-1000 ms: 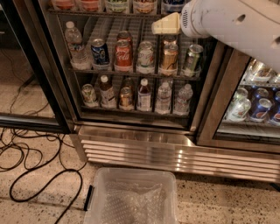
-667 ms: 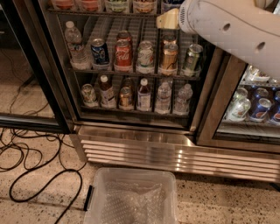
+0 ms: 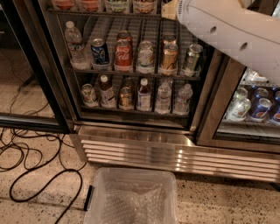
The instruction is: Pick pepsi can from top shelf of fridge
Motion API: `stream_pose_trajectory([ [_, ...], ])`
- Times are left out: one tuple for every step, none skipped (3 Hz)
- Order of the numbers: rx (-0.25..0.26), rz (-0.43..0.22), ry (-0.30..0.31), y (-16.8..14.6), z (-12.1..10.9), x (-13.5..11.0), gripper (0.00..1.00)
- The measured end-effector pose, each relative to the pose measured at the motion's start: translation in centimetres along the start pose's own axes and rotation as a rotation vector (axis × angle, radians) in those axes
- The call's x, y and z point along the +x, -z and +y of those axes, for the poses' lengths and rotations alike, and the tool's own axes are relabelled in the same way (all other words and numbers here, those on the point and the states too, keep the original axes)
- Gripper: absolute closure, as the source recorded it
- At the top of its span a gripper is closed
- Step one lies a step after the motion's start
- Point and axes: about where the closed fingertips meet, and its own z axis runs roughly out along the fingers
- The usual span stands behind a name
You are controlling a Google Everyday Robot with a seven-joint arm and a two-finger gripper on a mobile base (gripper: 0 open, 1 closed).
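fridge [image 3: 135, 151] holds pepsi can [image 3: 99, 51] beside Coca-Cola can [image 3: 123, 54]; tool [image 3: 170, 9] near its top

Gripper [image 3: 169, 9]: at the top edge of the view, above the gold-brown can.
Water bottle [image 3: 74, 41]: upright at the left end of the can row.
Coca-Cola can [image 3: 123, 54]: red, upright, near the front edge, with another can behind it.
Silver can [image 3: 145, 56]: just right of the red one.
Gold-brown can [image 3: 169, 57]: upright, right of the silver can.
Green-grey can [image 3: 192, 57]: at the right end of the row, upright.
Row below: 2 cans [image 3: 89, 94] and 4 bottles [image 3: 143, 94], all upright along the front edge.
Blue cans [image 3: 261, 107]: behind glass at the right edge.
Clear plastic bin [image 3: 135, 172]: on the floor at the bottom edge, crinkled clear plastic inside.
Black cables [image 3: 26, 162]: looped over the speckled floor [image 3: 218, 197], bottom-left corner.
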Motion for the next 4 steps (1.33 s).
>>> stream_pose_trajectory([
  [-0.004, -0.021, -0.026, -0.7, 0.5, -0.9, 0.21],
  [-0.031, -0.036, -0.036, -1.2, 1.6, -1.8, 0.35],
  [-0.061, -0.043, -0.038, -1.4, 2.7, -2.2, 0.36],
  [-0.098, -0.046, -0.027, -1.6, 4.1, -2.4, 0.37],
])
